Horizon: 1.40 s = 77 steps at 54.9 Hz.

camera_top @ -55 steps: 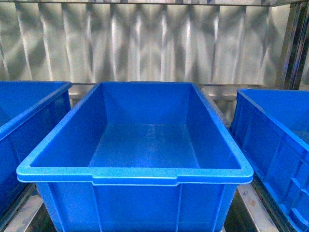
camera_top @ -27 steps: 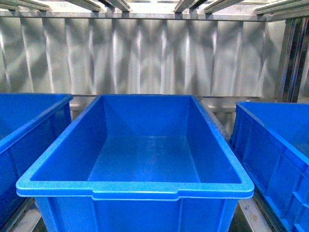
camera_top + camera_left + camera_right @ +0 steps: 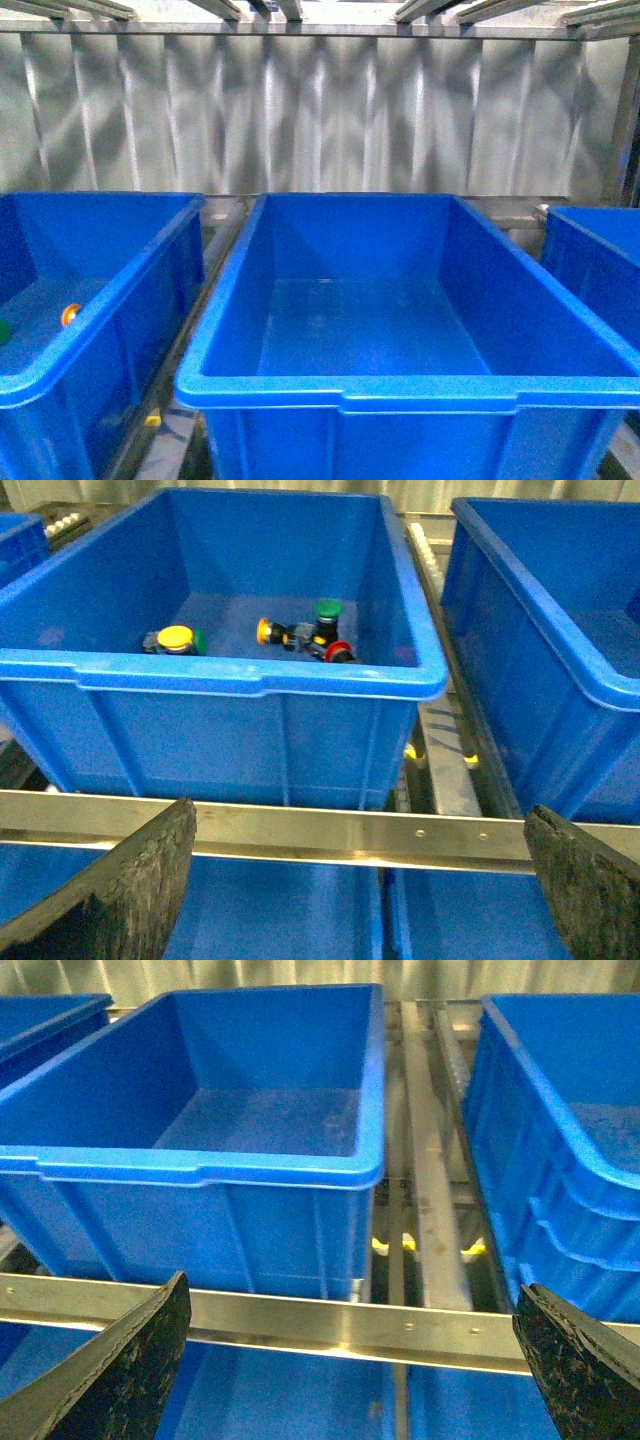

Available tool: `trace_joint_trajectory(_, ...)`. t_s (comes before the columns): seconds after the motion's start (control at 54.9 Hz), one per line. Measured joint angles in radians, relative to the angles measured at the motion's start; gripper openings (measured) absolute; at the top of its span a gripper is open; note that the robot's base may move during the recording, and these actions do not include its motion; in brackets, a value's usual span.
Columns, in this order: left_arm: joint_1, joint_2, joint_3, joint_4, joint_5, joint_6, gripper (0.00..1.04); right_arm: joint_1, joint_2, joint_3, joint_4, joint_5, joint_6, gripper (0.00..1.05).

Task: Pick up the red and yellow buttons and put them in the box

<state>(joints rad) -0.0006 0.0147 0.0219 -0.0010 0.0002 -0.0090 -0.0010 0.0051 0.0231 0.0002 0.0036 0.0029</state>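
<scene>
Lying on the floor of the left box (image 3: 250, 695), the red button (image 3: 340, 652) rests on its side in a small cluster with 1 yellow button (image 3: 264, 631), also on its side, and 1 upright green button (image 3: 328, 608); the 3 lie tight together, apparently touching. A second yellow button (image 3: 176, 637) sits well apart from that cluster, nearer the opposite wall of the same box, with a green cap (image 3: 199, 641) right against it. In the front view 1 yellow button (image 3: 70, 315) shows on that box's floor, close to the wall.

The left gripper (image 3: 358, 880) hangs outside the box, in front of its near wall and over a metal rail (image 3: 440, 835). Its 2 dark fingers (image 3: 130, 890) are spread wide and grasp nothing.

The centre box (image 3: 400, 385) stands just beside the left box, its blue floor bare. The right gripper (image 3: 350, 1355) faces this box from the near side, likewise released, with its fingers (image 3: 580, 1360) far apart and nothing between them. The right box (image 3: 590, 250) stands beyond it, and a corrugated metal wall (image 3: 320, 110) closes the shelf behind all 3.
</scene>
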Motion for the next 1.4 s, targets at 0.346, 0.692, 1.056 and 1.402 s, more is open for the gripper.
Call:
trace_joint_trajectory(0.346,0.0,0.0,0.0,0.001,-0.006,0.0,0.97,-0.001,-0.001,-0.002,0.0,-0.012,0.0,0.98)
trace_joint_trajectory(0.692,0.0,0.0,0.0,0.0,-0.001,0.0,0.97,0.0,0.0,-0.002,-0.001,-0.005,0.0,0.98)
trace_joint_trajectory(1.056,-0.222,0.629,0.318,0.319,-0.306,-0.083,0.97,0.0,-0.001,-0.002,-0.001,-0.004,0.0,0.98)
trace_joint_trajectory(1.402,-0.153,1.29,0.794,0.268,-0.481,-0.069,0.97,0.0,-0.001,-0.002,-0.001,-0.003,0.0,0.98)
